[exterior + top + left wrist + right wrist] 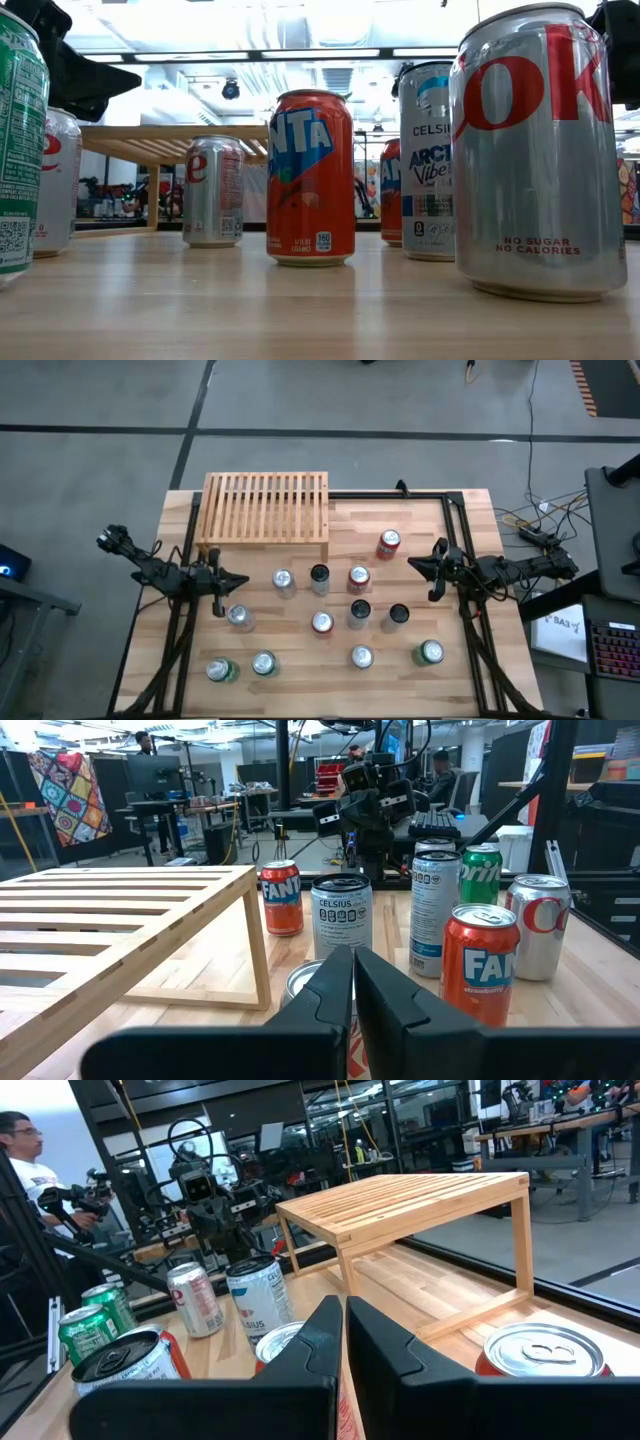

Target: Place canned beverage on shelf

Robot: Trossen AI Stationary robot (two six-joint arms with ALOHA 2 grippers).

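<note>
Overhead, cans (322,622) across wooden table (450,560), grey floor (300,410).

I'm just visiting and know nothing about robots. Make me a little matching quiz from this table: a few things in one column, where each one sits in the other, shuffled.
Column one:
1. shelf
2. left end effector
3. right end effector
4. green can

Column two:
A. near front right corner of the table
B. far left part of the table, nothing on top
C. shut, at the right side, by the red can
D. shut, at the left side, below the shelf in the overhead view

Pairs: 1-B, 2-D, 3-C, 4-A
</note>
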